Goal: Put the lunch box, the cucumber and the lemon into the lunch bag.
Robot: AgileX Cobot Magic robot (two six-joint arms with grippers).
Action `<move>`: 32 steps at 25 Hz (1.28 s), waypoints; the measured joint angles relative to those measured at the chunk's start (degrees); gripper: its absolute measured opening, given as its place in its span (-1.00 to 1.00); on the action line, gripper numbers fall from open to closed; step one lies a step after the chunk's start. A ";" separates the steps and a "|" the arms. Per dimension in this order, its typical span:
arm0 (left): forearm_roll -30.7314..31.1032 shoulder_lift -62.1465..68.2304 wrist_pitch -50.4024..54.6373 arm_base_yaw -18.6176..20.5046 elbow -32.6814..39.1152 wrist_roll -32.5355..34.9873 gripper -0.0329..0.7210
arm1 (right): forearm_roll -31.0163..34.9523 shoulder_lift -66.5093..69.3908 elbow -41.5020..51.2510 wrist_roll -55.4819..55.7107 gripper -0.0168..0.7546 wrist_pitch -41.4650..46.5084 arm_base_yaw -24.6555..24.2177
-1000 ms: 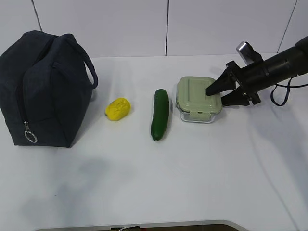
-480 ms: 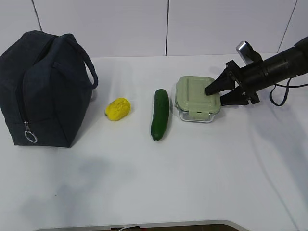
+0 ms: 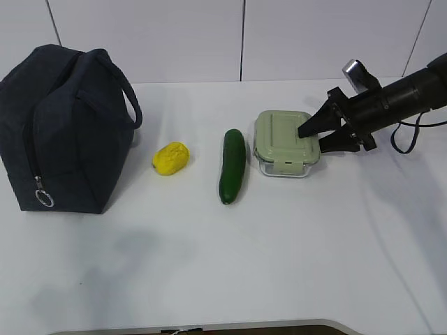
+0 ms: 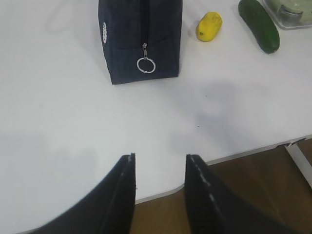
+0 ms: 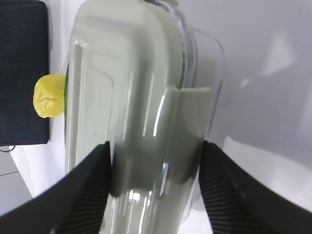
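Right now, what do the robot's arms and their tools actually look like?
The right arm is a matte black tube with a silvery cylinder on top and a thin black cable looping beneath. Its right tool ends in two black wedge-shaped fingers with ribbed inner pads. The left tool has two similar tapering black fingers.

no readable text

i can't read any text, brand or number from my cameras. the dark navy fabric lunch bag carries a small pale oval patch on its side, but whatever is printed there is too small to read.
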 joint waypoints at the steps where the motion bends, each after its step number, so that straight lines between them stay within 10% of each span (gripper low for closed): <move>1: 0.00 0.00 0.00 0.00 0.00 0.00 -0.27 | 0.10 0.00 0.00 -0.12 0.20 0.00 0.00; 32: -0.12 0.00 0.00 0.00 0.00 0.00 -0.27 | 0.76 0.00 0.00 -0.96 0.13 0.00 0.00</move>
